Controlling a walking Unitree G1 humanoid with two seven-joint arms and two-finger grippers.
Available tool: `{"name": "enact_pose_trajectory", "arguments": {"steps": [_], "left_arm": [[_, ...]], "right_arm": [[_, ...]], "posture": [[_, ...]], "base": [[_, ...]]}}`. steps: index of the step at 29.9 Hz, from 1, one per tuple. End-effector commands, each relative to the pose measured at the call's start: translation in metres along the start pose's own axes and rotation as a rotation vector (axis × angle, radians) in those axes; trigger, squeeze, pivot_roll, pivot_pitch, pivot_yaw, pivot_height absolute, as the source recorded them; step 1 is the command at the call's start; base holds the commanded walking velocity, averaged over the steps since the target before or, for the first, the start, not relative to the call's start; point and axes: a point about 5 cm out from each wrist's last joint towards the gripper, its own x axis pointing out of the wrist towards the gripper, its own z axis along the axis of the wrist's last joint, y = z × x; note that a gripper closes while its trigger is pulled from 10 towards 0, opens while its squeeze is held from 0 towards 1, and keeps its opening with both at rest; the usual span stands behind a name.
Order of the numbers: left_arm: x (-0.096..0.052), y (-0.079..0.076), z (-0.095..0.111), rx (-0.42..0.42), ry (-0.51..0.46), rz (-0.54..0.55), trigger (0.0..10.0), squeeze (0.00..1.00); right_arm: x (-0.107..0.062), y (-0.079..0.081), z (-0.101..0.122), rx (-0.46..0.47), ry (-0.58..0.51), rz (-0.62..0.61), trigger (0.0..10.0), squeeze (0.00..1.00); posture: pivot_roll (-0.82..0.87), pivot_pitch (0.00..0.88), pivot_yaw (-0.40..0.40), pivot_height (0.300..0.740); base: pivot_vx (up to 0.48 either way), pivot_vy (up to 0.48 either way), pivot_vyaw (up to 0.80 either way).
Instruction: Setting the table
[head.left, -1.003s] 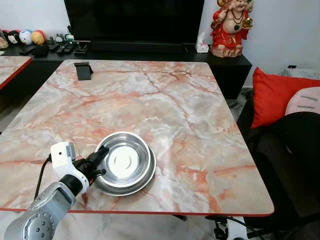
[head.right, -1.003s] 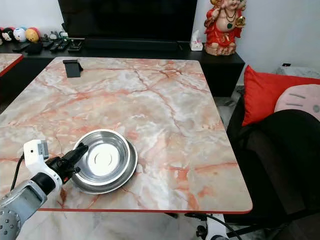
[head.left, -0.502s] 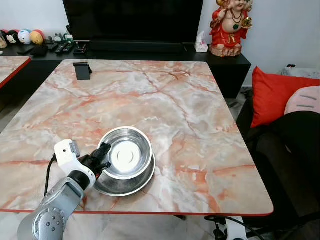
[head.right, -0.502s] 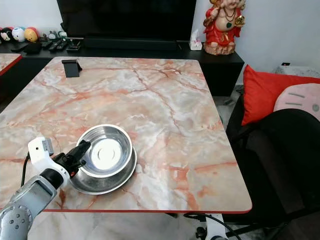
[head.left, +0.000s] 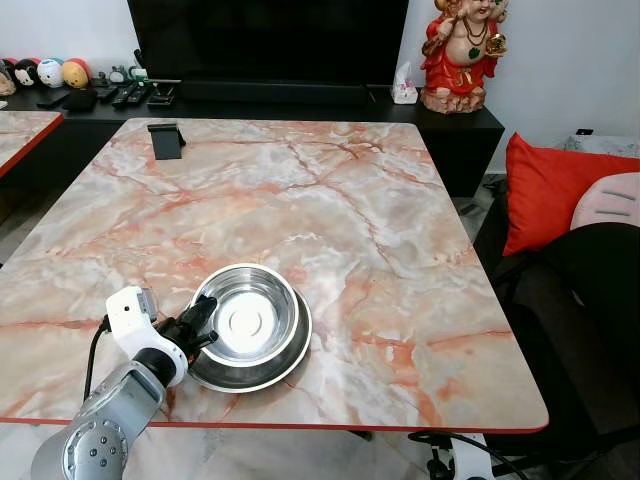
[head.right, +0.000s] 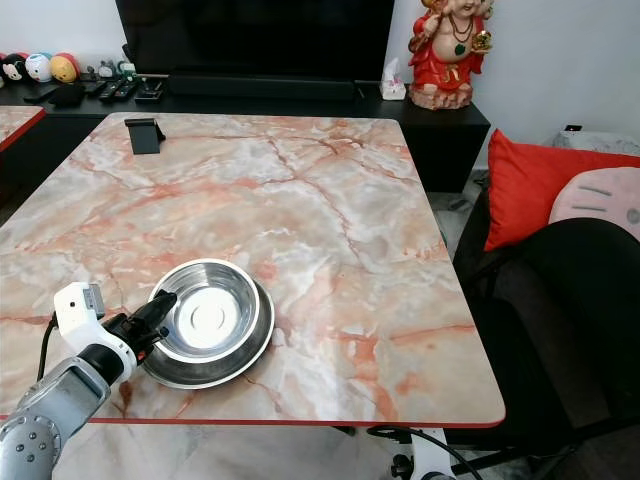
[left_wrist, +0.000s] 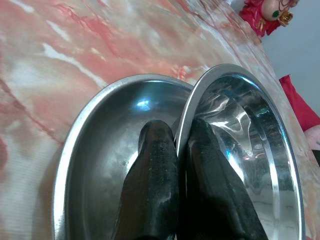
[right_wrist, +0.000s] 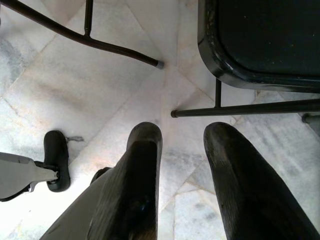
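Note:
Two steel bowls sit stacked near the front left of the marble table (head.left: 380, 200). The upper bowl (head.left: 248, 315) rests slightly tilted inside the lower bowl (head.left: 272, 374). My left gripper (head.left: 203, 325) is shut on the upper bowl's near-left rim. In the left wrist view one finger (left_wrist: 152, 165) lies outside the rim, over the lower bowl (left_wrist: 100, 135), and the other lies inside the upper bowl (left_wrist: 245, 135). My right gripper (right_wrist: 182, 135) hangs open over the tiled floor, next to chair legs.
A black stand (head.left: 166, 140) sits at the table's far left corner. Behind the table is a dark TV cabinet (head.left: 300, 100) with a red statue (head.left: 462, 55). A red cushion (head.left: 555, 190) and a black seat (head.left: 595, 300) are close on the right.
The upper bowl, raised and tilted half a second ago, has come back down toward the lower bowl, with my left gripper still on its rim.

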Motion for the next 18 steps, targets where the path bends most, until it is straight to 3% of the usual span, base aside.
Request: {"name": "enact_pose_trajectory", "arguments": {"steps": [1, 2, 3, 4, 5, 6, 12, 14, 16, 17, 18], "left_arm": [[0.0013, 0.0012, -0.0015, 0.011, 0.013, 0.015, 10.0, 0.00], [0.0014, 0.0012, -0.0015, 0.011, 0.013, 0.016, 10.0, 0.42], [0.0015, 0.0013, -0.0016, 0.011, 0.013, 0.017, 10.0, 0.67], [0.0015, 0.0013, -0.0016, 0.011, 0.013, 0.017, 10.0, 0.67], [0.0018, 0.0017, -0.0019, 0.017, 0.015, 0.023, 10.0, 0.95], [0.0019, 0.0018, -0.0018, 0.019, 0.015, 0.024, 10.0, 0.96], [0.0020, 0.0018, -0.0018, 0.024, 0.016, 0.024, 10.0, 0.93], [0.0018, 0.0017, -0.0020, 0.027, 0.019, 0.026, 10.0, 0.83], [0.0018, 0.0017, -0.0020, 0.028, 0.020, 0.026, 10.0, 0.83], [0.0017, 0.0018, -0.0019, 0.030, 0.020, 0.028, 10.0, 0.14], [0.0015, 0.0020, -0.0013, 0.035, 0.019, 0.031, 10.0, 0.00]], "right_arm": [[-0.0004, -0.0022, -0.0016, -0.004, 0.013, -0.006, 10.0, 0.00], [-0.0004, -0.0021, -0.0016, -0.003, 0.013, -0.006, 10.0, 0.00], [-0.0004, -0.0021, -0.0015, -0.003, 0.012, -0.006, 10.0, 0.00], [-0.0004, -0.0021, -0.0015, -0.003, 0.012, -0.006, 10.0, 0.00], [-0.0004, -0.0020, -0.0014, -0.003, 0.012, -0.006, 10.0, 0.00], [-0.0003, -0.0020, -0.0013, -0.003, 0.013, -0.006, 10.0, 0.00], [-0.0003, -0.0018, -0.0013, -0.002, 0.013, -0.006, 10.0, 0.00], [-0.0003, -0.0019, -0.0014, -0.002, 0.013, -0.005, 10.0, 0.00], [-0.0003, -0.0019, -0.0014, -0.002, 0.013, -0.005, 10.0, 0.00], [-0.0004, -0.0020, -0.0014, -0.002, 0.013, -0.005, 10.0, 0.00], [-0.0003, -0.0020, -0.0013, -0.003, 0.014, -0.005, 10.0, 0.00]], "posture": [[0.00, 0.000, -0.026, 0.740], [0.00, 0.000, -0.025, 0.740], [0.00, 0.000, -0.025, 0.740], [0.00, 0.000, -0.025, 0.740], [0.00, 0.000, -0.026, 0.740], [0.00, 0.000, -0.025, 0.740], [0.00, 0.000, -0.024, 0.740], [0.00, 0.000, -0.027, 0.740], [0.00, 0.000, -0.027, 0.740], [0.00, 0.000, -0.028, 0.740], [0.00, 0.000, -0.029, 0.740]], "base": [[0.000, 0.000, 0.00], [0.000, 0.000, 0.00], [0.000, 0.000, 0.00], [0.000, 0.000, 0.00], [0.000, 0.000, 0.00], [0.000, 0.000, 0.00], [0.000, 0.000, 0.00], [0.000, 0.000, 0.00], [0.000, 0.000, 0.00], [0.000, 0.000, 0.00], [0.000, 0.000, 0.00]]}}
